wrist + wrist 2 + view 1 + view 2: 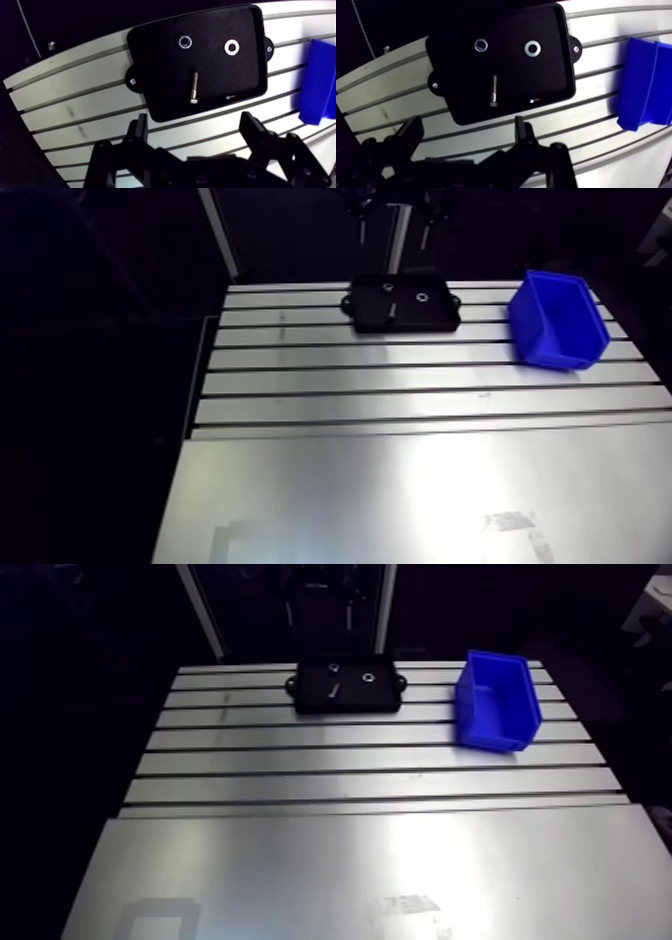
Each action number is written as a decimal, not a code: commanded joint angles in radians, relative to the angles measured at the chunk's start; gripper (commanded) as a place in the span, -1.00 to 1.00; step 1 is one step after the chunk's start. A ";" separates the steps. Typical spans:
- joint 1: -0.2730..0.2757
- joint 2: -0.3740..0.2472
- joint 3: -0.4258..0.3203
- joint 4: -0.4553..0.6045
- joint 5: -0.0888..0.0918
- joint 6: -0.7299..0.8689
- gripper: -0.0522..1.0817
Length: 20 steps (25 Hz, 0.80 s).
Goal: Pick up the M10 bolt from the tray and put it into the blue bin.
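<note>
- The bench is bare aluminium. Its far part is cut by several long dark slots running across it, and its near part is a smooth sheet with a bright patch of glare.
- Past the bench edges the room is dark, and little there can be made out beyond a few pale uprights.
- One black tray lies flat on the slotted part at the far side of the bench. It has a small ear on each of two opposite sides, each with a screw in it.
- In the tray there are one bolt, one nut and one washer. There is also one small pale speck near the tray's nearer wall (too small to tell what it is).
- The bolt lies flat about mid-tray, touching neither the nut nor the washer. Its head points toward the fingers and its shank toward the nut.
- The nut and washer sit side by side, apart from each other, in the half of the tray farther from the fingers.
- One blue bin stands on the slotted part to the right of the tray, apart from it, with its open side up.
- Two fingers are spread wide with nothing between them. They hang over the bench just short of the tray's near wall, and the bolt is ahead of them, in line with the gap.
</note>
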 commanded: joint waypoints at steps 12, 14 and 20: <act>-0.038 0.009 0.119 -0.105 -0.002 -0.004 -0.89; -0.041 0.010 0.128 -0.113 0.001 -0.006 -0.85; -0.044 0.025 0.131 -0.136 0.002 -0.012 -0.61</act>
